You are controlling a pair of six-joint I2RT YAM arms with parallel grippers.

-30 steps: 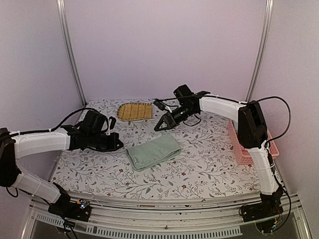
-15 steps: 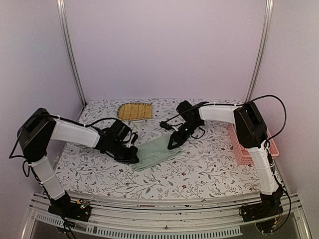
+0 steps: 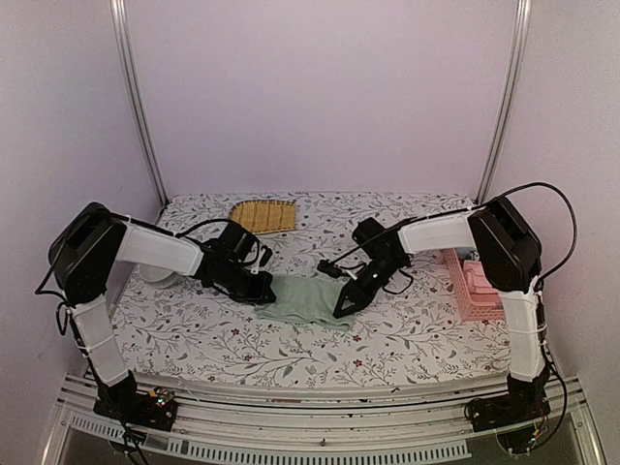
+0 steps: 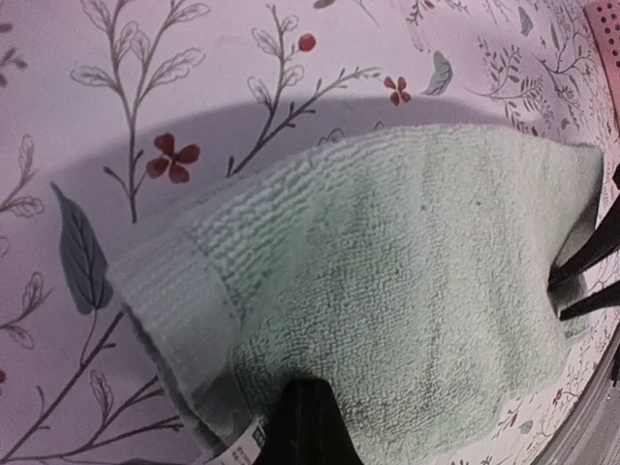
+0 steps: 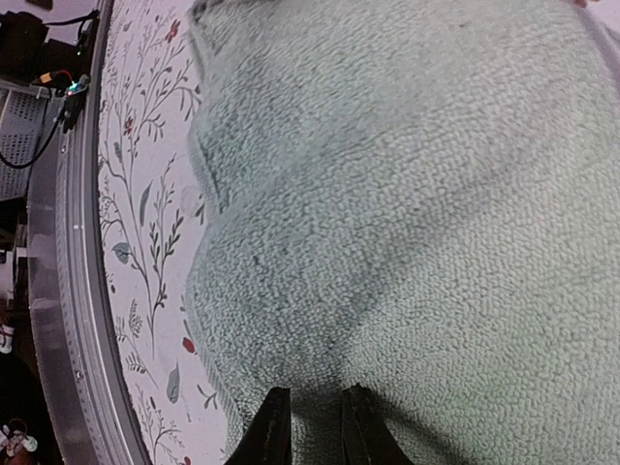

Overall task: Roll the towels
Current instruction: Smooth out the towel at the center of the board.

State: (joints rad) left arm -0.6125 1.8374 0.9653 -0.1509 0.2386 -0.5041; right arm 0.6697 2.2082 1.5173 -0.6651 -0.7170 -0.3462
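While the floral desk (image 3: 407, 339) carries it, the sage green towel (image 3: 308, 298) lies rumpled. At the towel's left edge my left jaws are clenched, tips on the cloth. At its right edge my right jaws stand slightly apart over cloth; I cannot tell if they grip.

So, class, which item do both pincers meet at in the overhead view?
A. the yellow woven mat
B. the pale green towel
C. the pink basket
B: the left pincer sits at one end of the pale green towel and the right pincer at the other, while the yellow woven mat lies apart at the far edge.
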